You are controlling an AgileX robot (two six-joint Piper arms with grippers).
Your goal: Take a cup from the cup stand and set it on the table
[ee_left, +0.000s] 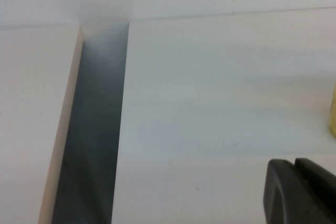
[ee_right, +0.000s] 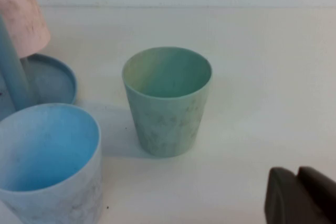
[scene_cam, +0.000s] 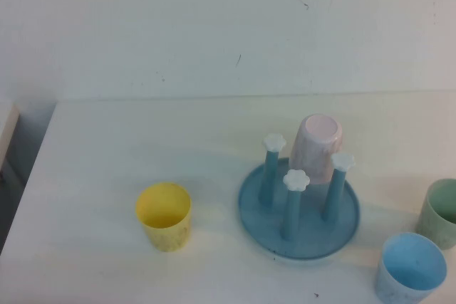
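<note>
The pale pink cup sits upside down on a back peg of the blue cup stand, which rests on the white table. Three other pegs with white flower caps stand bare. The right wrist view catches the cup and the stand's rim at its edge. Neither arm shows in the high view. My right gripper is shut and holds nothing, hovering low over the table near the green cup. My left gripper is shut too, empty, above the table's left part.
A yellow cup stands upright left of the stand. A light blue cup and a green cup stand upright at the right front. A dark gap runs along the table's left edge beside another pale surface.
</note>
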